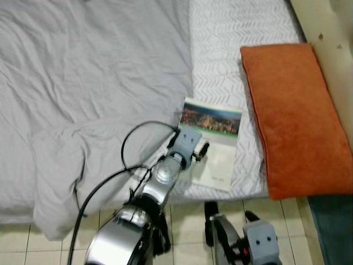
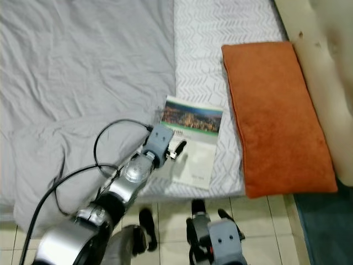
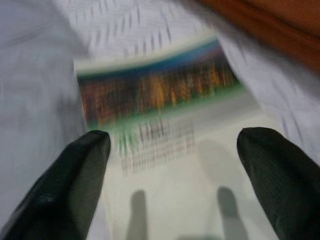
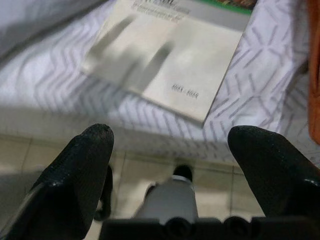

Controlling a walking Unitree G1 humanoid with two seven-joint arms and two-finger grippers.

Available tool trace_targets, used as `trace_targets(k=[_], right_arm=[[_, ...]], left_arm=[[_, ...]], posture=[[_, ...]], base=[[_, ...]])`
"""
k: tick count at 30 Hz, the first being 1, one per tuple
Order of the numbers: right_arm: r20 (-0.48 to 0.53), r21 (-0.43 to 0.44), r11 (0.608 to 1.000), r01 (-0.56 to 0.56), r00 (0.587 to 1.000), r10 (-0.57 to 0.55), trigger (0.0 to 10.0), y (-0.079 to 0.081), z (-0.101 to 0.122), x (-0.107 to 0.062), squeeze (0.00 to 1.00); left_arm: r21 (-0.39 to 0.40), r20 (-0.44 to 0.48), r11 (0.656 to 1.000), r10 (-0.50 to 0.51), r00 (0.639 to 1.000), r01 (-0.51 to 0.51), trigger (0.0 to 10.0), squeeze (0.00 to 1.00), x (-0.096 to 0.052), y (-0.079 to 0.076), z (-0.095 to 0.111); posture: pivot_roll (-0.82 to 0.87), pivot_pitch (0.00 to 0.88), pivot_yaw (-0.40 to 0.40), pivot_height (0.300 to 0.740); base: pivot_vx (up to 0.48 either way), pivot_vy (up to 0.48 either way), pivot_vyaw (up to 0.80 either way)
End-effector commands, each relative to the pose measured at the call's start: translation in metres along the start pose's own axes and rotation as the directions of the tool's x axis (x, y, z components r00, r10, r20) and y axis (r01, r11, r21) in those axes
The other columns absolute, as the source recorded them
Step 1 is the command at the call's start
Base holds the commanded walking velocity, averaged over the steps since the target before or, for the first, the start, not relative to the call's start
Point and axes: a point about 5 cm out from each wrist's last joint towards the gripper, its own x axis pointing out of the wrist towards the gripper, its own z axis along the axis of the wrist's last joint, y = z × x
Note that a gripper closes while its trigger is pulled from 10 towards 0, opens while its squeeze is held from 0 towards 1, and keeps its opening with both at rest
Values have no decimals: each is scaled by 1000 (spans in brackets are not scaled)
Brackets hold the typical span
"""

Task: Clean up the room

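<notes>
A thin booklet (image 1: 215,144), with a city photo along its top and a pale lower half, lies flat on the white patterned sheet (image 1: 220,49) near the bed's front edge. My left arm reaches over the booklet's left side. Its left gripper (image 3: 175,150) is open just above the cover, one black fingertip on each side of the printed text, holding nothing. My right gripper (image 4: 170,145) is open and empty, high over the tiled floor (image 1: 187,221) in front of the bed, below the booklet's lower corner.
A long orange pillow (image 1: 295,116) lies on the bed just right of the booklet. A rumpled grey duvet (image 1: 83,83) covers the bed's left part and hangs over the front edge. A dark blue mat (image 1: 333,226) lies on the floor at the right. A black cable loops along my left arm.
</notes>
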Motion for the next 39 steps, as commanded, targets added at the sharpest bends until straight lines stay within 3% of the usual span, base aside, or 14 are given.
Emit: trace_targets(k=[1,2,3,4,5,8,10,13,17,18,25,30,35,39], right_arm=[[-34,33,999,9,999,-8,10000,0,-8,-3,0],[-18,46,999,16,1000,-16,10000,-2,-6,0,0],[12,60,997,40,999,-41,10000,-9,-3,5,0],[36,64,996,68,997,-71,10000,-14,1,8,0],[36,64,996,68,997,-71,10000,-14,1,8,0],[90,50,982,180,979,-184,10000,-34,8,15,0],[95,49,978,202,974,-206,10000,-38,8,16,0],[127,38,966,257,957,-260,10000,-61,11,32,0],[133,43,968,246,959,-250,10000,-65,12,51,0],[139,37,972,233,962,-236,10000,-64,14,59,0],[164,9,988,152,975,-151,10000,-57,22,87,0],[140,-30,993,114,984,-109,10000,-55,18,93,0],[151,-40,993,108,983,-101,10000,-57,18,92,0],[137,-53,995,86,988,-78,10000,-56,14,88,0]], left_arm=[[-9,-87,1000,-10,996,10,10000,1000,-19,0,-31],[-50,-69,999,-4,998,1,10000,1000,-31,9,-38],[-87,-35,996,-14,999,11,10000,1000,-55,17,-43],[-83,-28,997,-7,1000,4,10000,1000,-67,20,-44],[-83,-28,997,-7,1000,4,10000,1000,-67,20,-44],[-93,-30,993,69,997,-71,10000,1000,-94,23,-46],[-95,-28,992,80,996,-82,10000,1000,-99,23,-47],[-151,-36,974,164,986,-168,10000,1000,-112,25,-51],[-195,-53,963,179,982,-186,10000,1000,-98,31,-50],[-200,-52,963,174,983,-181,10000,0,-92,34,-49],[-258,-69,952,150,986,-163,10000,0,-83,41,-45],[-261,-91,952,138,986,-157,10000,0,-82,35,-49],[-235,-118,953,165,979,-189,10000,0,-80,34,-50],[-272,-98,942,177,979,-198,10000,0,-80,30,-46]], posture=[[-309,406,118,740],[-266,357,132,740],[-232,298,141,740],[-213,261,144,740],[-213,261,144,740],[-181,171,144,740],[-181,171,144,740],[-131,55,118,740],[-118,16,106,740],[-114,3,105,740],[-111,1,102,740],[-118,16,102,740],[-126,42,87,740],[-128,55,73,740]], base=[[0,0,0],[0,0,0],[0,0,0],[0,0,0],[0,0,0],[0,0,0],[0,0,0],[0,0,0],[0,0,0],[0,0,0],[0,137,-439],[0,480,-800],[0,0,0],[0,0,0]])
